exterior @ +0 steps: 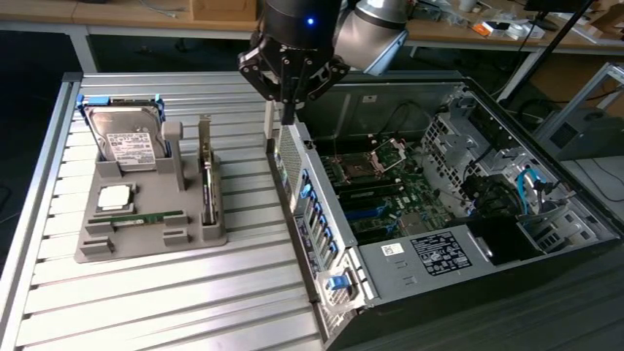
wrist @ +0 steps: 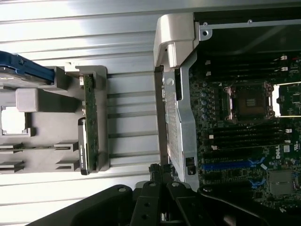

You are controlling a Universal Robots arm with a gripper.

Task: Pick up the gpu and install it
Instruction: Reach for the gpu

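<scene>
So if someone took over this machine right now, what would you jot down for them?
Gripper: shut, nothing in it, hanging over the rear edge of the open computer case.
gpu: standing on edge in the gray holder on the table, to the exterior view's left of the case, untouched.
Done: nothing that shows.
Left: gpu not yet picked up, not yet installed in the case.

Matt plastic tray (exterior: 200,235), ribbed metal table (exterior: 146,300), PCB gpu (exterior: 207,191)

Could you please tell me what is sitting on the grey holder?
On the holder: hard drive upright, CPU and RAM stick flat, gpu on edge in a slot, which hides its lower edge.
</scene>
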